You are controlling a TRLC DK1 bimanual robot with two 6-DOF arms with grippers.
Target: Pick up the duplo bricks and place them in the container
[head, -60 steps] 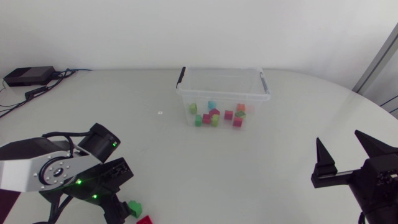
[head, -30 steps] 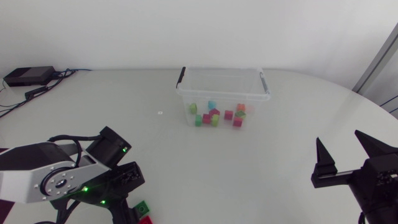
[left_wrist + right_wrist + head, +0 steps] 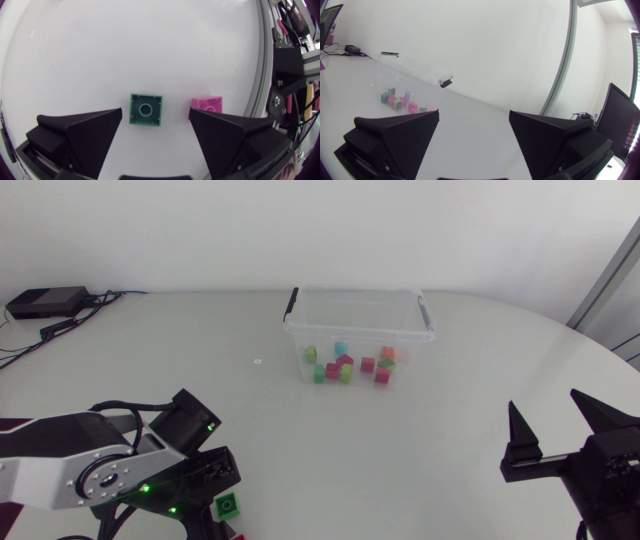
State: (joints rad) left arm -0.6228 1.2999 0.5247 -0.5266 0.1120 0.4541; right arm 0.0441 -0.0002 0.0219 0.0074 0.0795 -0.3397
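One green brick (image 3: 146,110) (pink brick (image 3: 207,103) beside) between spread left fingers (image 3: 85,135).

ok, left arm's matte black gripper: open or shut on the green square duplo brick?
Open: the left gripper has its fingers wide apart, the green square duplo brick between them untouched.

We find no text, label, number or sign that we can read; the small mark (image 3: 257,361) on the table (image 3: 430,430), left of its middle, is too tiny to make out.
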